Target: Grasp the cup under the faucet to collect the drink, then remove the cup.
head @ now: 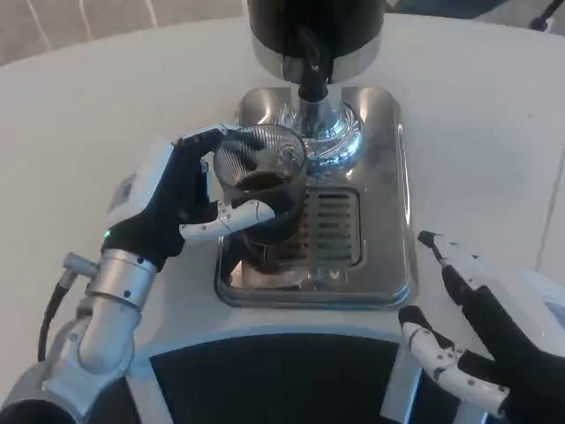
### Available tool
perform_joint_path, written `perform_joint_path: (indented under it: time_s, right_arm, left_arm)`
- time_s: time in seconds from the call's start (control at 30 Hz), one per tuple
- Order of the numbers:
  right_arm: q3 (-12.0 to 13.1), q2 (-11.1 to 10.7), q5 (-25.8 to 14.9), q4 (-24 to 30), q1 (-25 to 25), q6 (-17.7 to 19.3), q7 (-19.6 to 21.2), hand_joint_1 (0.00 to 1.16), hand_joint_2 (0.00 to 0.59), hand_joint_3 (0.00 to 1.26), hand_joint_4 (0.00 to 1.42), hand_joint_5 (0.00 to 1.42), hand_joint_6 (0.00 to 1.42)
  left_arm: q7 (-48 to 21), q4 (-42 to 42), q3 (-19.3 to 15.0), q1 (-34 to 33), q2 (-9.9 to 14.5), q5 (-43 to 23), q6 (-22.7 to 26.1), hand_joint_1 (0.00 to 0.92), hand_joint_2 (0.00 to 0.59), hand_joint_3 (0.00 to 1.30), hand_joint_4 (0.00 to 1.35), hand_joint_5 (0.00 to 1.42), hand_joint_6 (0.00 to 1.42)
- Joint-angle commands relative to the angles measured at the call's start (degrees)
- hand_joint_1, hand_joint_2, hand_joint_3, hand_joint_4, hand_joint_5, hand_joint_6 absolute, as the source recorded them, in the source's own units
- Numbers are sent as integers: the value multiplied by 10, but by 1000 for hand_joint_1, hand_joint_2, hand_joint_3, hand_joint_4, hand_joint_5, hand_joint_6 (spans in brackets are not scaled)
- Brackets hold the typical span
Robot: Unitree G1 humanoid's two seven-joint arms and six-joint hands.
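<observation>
Seen from above: clear ribbed cup [261, 181] with dark drink, gripped by left hand [172, 205], fingers [237, 215] wrapped round its near side and far rim. Sits over the left edge of the steel drip tray [388, 212], at about 8 o'clock from the faucet [311, 66] and clear of its spout. Slotted grate [331, 228] just to the cup's right, at 3 o'clock. Black dispenser body [318, 22] at 12 o'clock, cut off by the top edge. Open white tabletop [79, 132] at 9 o'clock, wide and bare out to its curved far edge. Right hand [481, 340] at 4 o'clock, off the tray's right corner, fingers spread and released, holding nothing. No readable writing or brand marks.
</observation>
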State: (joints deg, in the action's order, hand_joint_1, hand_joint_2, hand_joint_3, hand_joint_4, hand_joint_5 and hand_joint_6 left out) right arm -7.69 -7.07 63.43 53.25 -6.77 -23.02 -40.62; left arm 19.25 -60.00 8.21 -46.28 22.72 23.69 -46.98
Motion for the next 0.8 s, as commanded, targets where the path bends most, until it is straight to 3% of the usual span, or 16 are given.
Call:
perform_joint_path:
  time_s: [0.03, 0.3, 0.7, 0.8]
  right_arm:
    - [-2, 4, -1, 0, -2, 10, 8, 418, 517, 5, 0, 0, 14]
    - [2, 3, -2, 2, 3, 14, 9, 407, 509, 0, 0, 0, 4]
    - [16, -19, -13, -3, 36, 28, 4, 389, 506, 0, 0, 0, 1]
    - [16, -29, -15, -5, 44, 35, 3, 278, 479, 0, 0, 0, 0]
  left_arm:
    - [-13, 25, -16, 16, 23, -20, -37, 595, 72, 952, 1152, 1361, 1424]
    - [-42, 51, -38, 39, 45, -33, -57, 590, 67, 952, 1152, 1361, 1424]
    - [-97, 131, -78, 117, 83, -72, -80, 597, 56, 952, 1152, 1362, 1424]
    - [-116, 166, -89, 143, 88, -87, -77, 597, 55, 952, 1152, 1362, 1424]
